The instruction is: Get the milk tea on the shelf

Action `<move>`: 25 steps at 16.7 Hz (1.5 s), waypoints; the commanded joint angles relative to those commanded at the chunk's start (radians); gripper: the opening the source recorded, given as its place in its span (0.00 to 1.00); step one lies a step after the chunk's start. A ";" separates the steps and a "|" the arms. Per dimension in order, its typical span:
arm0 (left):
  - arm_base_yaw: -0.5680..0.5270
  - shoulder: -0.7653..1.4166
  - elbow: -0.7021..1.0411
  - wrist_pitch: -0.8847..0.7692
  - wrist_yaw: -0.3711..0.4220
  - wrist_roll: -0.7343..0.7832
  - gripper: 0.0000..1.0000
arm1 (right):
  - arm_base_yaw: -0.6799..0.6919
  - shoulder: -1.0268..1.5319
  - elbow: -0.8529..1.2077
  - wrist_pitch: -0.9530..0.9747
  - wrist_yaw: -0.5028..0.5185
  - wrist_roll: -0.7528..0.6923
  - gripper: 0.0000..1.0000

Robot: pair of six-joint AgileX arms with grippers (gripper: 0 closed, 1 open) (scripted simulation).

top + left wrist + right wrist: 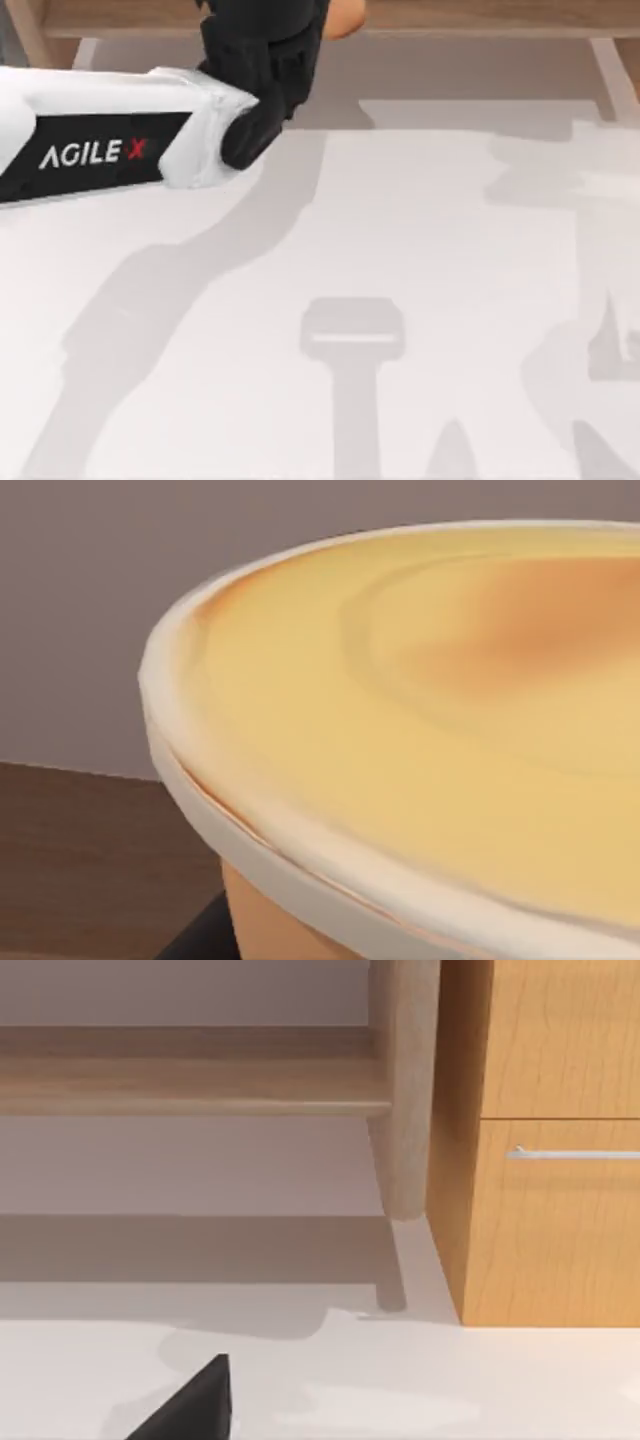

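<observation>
The table [420,300] is the largest thing here, a pale surface with the wooden shelf [480,15] running along its far edge. In the right wrist view a post [405,1090] of the shelf stands on the table just beside an orange-brown cabinet [540,1140] with a drawer handle. My left arm [100,140] reaches from the table's left edge toward the far edge, and the left gripper [265,45] sits over the shelf board there. The cup of milk tea [343,15] peeks out just beside it, at the board's level; in the left wrist view its cream lid fills the frame, with dark wood low behind it. Whether the fingers are spread or pinching the cup, I cannot tell. Nor can I tell if the cup's base rests on the board. The risk, as I judge it: letting go before the base sits flat could tip the cup or drop it off the board's front edge onto the table. A sideways pull-away could also drag it over.
</observation>
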 joint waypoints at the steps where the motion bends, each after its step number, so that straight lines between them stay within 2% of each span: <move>1: -0.008 0.013 0.055 -0.060 -0.027 0.018 0.00 | 0.000 0.000 0.000 0.000 0.000 0.000 1.00; 5: -0.022 0.066 0.247 -0.272 -0.116 0.088 0.00 | 0.000 0.000 0.000 0.000 0.000 0.000 1.00; 9: -0.022 0.101 0.353 -0.386 -0.162 0.131 0.00 | 0.000 0.000 0.000 0.000 0.000 0.000 1.00; 25: 0.006 0.194 0.428 -0.376 -0.143 0.138 0.00 | 0.000 0.000 0.000 0.000 0.000 0.000 1.00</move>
